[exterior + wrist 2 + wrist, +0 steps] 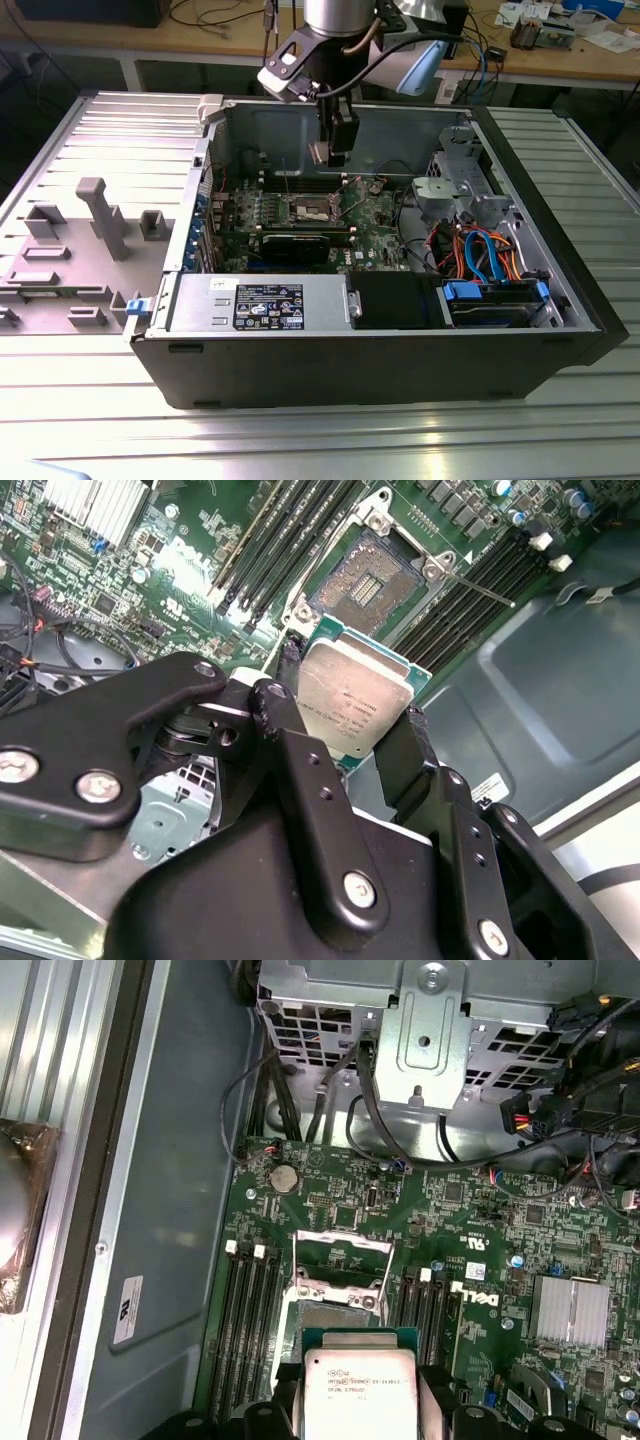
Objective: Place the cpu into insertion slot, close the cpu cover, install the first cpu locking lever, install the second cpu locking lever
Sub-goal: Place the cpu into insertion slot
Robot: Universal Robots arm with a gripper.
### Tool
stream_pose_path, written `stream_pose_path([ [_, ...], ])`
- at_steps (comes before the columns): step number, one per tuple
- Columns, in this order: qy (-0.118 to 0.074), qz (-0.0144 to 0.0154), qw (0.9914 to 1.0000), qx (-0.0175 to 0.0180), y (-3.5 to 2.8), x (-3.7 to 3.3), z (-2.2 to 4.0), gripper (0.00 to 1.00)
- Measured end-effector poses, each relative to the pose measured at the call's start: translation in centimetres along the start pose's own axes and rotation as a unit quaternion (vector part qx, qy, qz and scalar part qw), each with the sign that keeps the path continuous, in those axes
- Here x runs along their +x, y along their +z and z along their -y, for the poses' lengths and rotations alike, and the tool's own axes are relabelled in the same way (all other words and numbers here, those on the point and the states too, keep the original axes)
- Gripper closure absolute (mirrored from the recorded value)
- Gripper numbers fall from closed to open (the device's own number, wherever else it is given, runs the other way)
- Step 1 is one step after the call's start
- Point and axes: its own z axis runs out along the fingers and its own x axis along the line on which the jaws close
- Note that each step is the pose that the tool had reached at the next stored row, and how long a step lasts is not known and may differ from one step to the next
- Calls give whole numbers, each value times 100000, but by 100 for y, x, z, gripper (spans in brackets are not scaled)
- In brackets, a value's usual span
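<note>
Pincer (342,708) pinching cpu (355,695) by 2 opposite edges, held flat with the metal top toward the wrist, above the motherboard (150,580) and near the insertion slot (372,575). cpu cover (342,1238) is swung open, leaving the contact field exposed, likely for seating.

Small print on the cpu (360,1395)

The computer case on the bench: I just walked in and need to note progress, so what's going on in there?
The arm's gripper is shut on the cpu, holding it above the green motherboard inside the open computer case. The insertion slot lies empty with its contact field exposed, and the cpu cover stands swung open. The chip is not yet seated.
</note>
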Motion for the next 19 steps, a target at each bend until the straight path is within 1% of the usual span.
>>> stream_pose_path([
  [12, 0, 6, 100000, 5, 6, 0, 0, 45],
  [15, 1366, 88, 99991, -40, 32, -1, 2, 45],
  [17, 3446, 205, 99940, -102, 75, -2, 4, 45],
  [19, 4476, 259, 99899, -132, 113, -3, 6, 45],
])
